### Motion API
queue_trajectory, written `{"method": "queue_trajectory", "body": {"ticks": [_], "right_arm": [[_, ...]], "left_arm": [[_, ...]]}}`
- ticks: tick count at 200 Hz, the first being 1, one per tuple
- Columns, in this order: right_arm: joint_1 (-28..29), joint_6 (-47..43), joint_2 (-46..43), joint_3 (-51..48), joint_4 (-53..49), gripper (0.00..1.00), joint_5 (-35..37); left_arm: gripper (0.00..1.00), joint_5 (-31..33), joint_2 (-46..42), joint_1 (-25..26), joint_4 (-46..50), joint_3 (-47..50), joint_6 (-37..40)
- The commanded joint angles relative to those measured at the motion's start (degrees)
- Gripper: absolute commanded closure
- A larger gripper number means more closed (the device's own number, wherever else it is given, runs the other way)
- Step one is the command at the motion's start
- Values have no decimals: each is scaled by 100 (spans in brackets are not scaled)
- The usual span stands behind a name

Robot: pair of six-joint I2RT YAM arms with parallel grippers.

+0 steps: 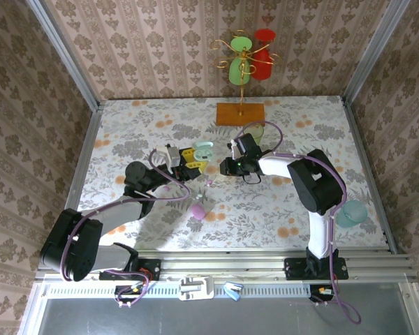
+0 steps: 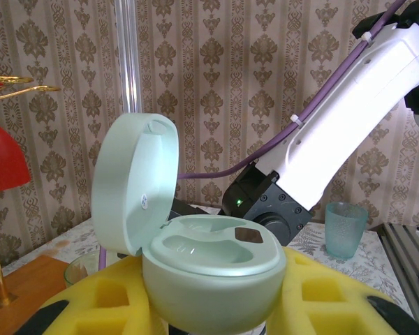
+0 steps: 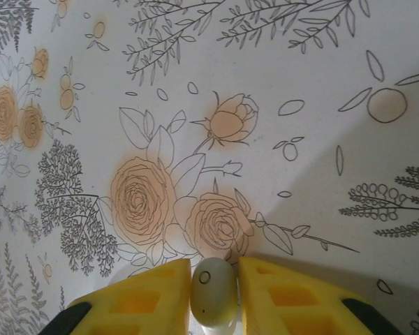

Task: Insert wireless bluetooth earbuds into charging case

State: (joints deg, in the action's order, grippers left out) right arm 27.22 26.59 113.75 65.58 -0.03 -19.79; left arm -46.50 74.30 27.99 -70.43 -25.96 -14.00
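Walls close three sides of the surface; it lies open under my right tool, which pinches an earbud, long axis along the fingers. My left tool clamps the open case, mouth upward, lid tilted back. A teal cup stands well right, near the edge.

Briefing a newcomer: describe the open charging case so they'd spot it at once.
Find the wooden stand at the back; just in front, to its left, the left gripper holds the charging case. It is mint green with its lid up, unlike the lilac case lying nearer the front.
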Motion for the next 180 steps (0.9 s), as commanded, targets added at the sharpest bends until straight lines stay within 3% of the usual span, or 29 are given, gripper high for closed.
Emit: {"method": "queue_trajectory", "body": {"ticks": [1,60,125,180], "right_arm": [[47,-131,106,98,-208,77,119],[201,-66,-469,-251,-68,81,941],[1104,1334,-1547,-765,-789,82,4525],[1516,2157,-1773,-889,-1011,82,5433]], "left_arm": [[90,-65,16,-12,-264,-59,-94],[90,-4,49,-6,-263,-61,-75],[90,117,80,-12,-235,-70,-24],[90,176,25,23,-236,-21,46]]}}
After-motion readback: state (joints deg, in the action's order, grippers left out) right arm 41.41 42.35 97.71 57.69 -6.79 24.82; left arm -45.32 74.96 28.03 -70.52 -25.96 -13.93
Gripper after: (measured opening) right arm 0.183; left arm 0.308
